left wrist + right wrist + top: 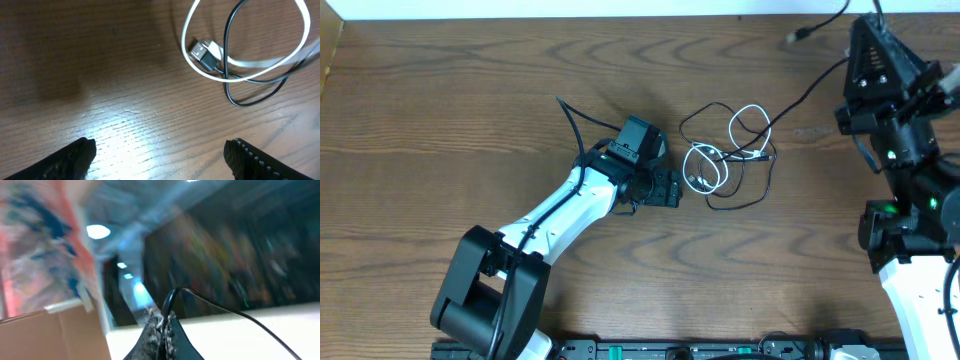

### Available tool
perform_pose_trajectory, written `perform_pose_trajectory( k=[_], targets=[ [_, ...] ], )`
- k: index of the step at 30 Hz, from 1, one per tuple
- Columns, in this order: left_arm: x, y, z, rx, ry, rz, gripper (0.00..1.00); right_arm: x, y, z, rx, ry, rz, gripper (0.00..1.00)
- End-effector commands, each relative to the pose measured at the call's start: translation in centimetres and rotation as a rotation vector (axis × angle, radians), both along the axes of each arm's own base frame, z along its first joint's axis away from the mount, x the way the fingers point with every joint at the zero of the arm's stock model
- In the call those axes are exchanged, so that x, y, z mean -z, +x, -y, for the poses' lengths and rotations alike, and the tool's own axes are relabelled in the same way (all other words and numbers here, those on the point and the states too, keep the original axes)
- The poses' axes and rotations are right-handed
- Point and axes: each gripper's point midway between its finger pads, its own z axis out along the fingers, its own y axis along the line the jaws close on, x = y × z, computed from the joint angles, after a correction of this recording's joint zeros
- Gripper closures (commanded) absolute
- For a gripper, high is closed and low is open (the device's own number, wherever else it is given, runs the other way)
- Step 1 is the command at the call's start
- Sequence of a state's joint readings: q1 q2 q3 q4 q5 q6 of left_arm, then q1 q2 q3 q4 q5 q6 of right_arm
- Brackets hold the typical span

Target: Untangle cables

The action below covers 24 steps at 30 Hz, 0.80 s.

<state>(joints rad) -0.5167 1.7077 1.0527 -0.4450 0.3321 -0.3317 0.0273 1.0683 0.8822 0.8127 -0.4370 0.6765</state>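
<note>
Knurled black fingertips [250, 157] of the left pincer [157, 159] stand wide apart over the grained wooden desk [100, 75]. Just beyond, the white cord [255, 63] loops around the thin black cord [225, 30], a metal plug [199, 50] inside the loop. Farthest, the right pincer [161, 330] is clamped on the black cord.

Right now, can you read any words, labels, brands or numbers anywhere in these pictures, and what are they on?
No text can be read in any view.
USB plug on the white cord: bare metal and plastic, no marking showing.
Red-and-blue painted surface in the right wrist view: too blurred to tell whether it bears words.
Cardboard box below it: no label visible.
</note>
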Motion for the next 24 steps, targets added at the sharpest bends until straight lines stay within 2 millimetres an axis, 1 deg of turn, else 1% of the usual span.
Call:
perform_pose_trajectory(
  k=[1, 2, 4, 5, 6, 7, 8, 11, 12, 14, 16, 17, 20, 22, 24],
  targets=[
    [-0.2, 0.0, 0.1, 0.02, 0.002, 0.012, 0.14, 2.8, 2.8, 1.7, 0.107, 0.027, -0.143, 0.99],
    [-0.2, 0.0, 0.1, 0.02, 0.002, 0.012, 0.14, 4.7, 4.1, 2.6, 0.166, 0.034, -0.231, 0.99],
    [-0.2, 0.0, 0.1, 0.02, 0.003, 0.011, 0.14, 8.3, 5.8, 4.2, 0.26, 0.058, -0.39, 0.99],
    [-0.2, 0.0, 0.1, 0.02, 0.003, 0.01, 0.14, 10.7, 6.4, 5.0, 0.307, 0.06, -0.486, 0.99],
    [-0.2, -0.1, 0.0, 0.02, 0.004, 0.009, 0.14, 11.9, 6.6, 5.3, 0.329, 0.059, -0.535, 0.99],
    [-0.2, -0.1, 0.0, 0.02, 0.004, 0.008, 0.14, 13.6, 6.8, 5.9, 0.364, 0.055, -0.605, 0.99],
    [-0.1, -0.1, 0.0, 0.02, 0.005, 0.006, 0.14, 15.6, 6.8, 6.5, 0.404, 0.048, -0.683, 0.99],
    [-0.1, -0.1, 0.0, 0.02, 0.005, 0.006, 0.14, 20.2, 6.0, 8.2, 0.511, 0.022, -0.866, 0.99],
    [-0.2, -0.1, 0.0, 0.02, 0.003, 0.01, 0.14, 21.3, 5.7, 8.6, 0.539, 0.013, -0.909, 0.99],
    [-0.2, 0.0, 0.1, 0.021, 0.001, 0.014, 0.13, 23.9, 4.4, 10.3, 0.651, -0.041, -1.012, 0.99],
    [-0.2, 0.1, 0.1, 0.02, 0.0, 0.016, 0.14, 25.2, 3.3, 12.4, 0.784, -0.105, -1.062, 0.99],
    [-0.2, 0.1, 0.1, 0.02, 0.0, 0.016, 0.13, 25.5, 2.6, 13.9, 0.878, -0.16, -1.076, 0.99],
    [-0.2, 0.1, 0.1, 0.02, 0.0, 0.015, 0.13, 25.1, 0.4, 18.6, 1.15, -0.26, -1.089, 0.99],
    [-0.2, 0.1, 0.1, 0.02, 0.0, 0.015, 0.13, 24.7, -0.7, 20.9, 1.261, -0.258, -1.095, 0.99],
    [-0.2, 0.1, 0.1, 0.02, 0.0, 0.015, 0.13, 24.8, -1.7, 23.0, 1.321, -0.236, -1.115, 0.99]
  ],
)
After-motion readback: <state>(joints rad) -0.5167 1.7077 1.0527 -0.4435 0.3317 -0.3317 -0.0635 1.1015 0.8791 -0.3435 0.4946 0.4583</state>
